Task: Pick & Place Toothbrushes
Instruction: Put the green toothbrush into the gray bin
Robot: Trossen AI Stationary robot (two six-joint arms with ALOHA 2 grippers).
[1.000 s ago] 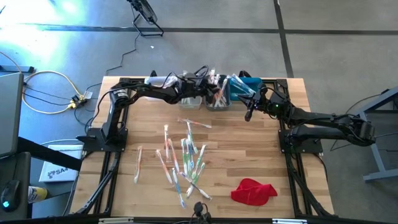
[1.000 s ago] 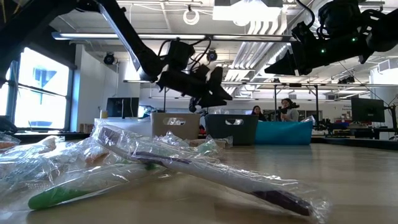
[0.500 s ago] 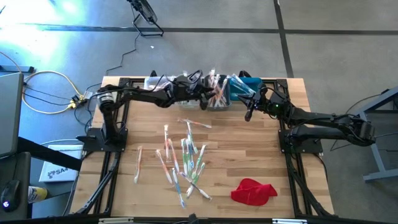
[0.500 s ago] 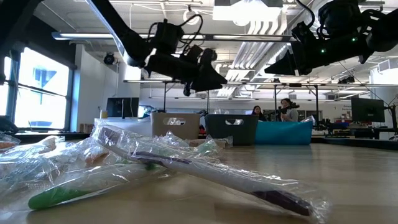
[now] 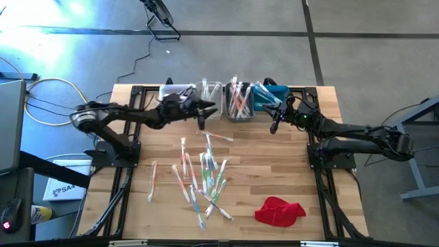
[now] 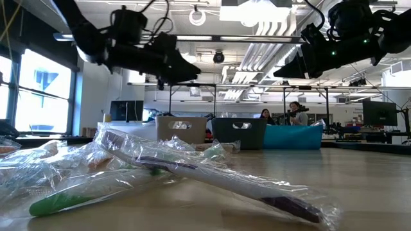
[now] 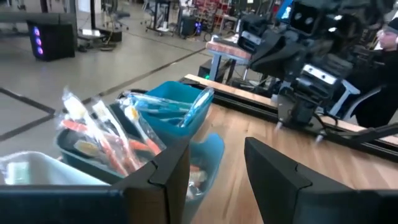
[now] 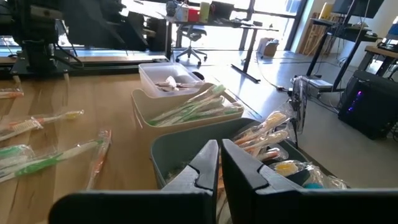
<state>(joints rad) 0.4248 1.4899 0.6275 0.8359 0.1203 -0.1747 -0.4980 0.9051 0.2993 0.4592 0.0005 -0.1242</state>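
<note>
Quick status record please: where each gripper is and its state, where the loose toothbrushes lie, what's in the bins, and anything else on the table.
left gripper: open, empty, above the table near the bins
right gripper: shut, empty, beside the blue bin
loose toothbrushes: scattered mid-table, wrapped
bins: row at the far edge; grey bin and blue bin hold toothbrushes
red cloth: near-right corner area

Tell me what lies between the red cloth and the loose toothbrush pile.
High view: only bare wooden tabletop separates the crumpled red cloth from the wrapped toothbrushes.
</note>
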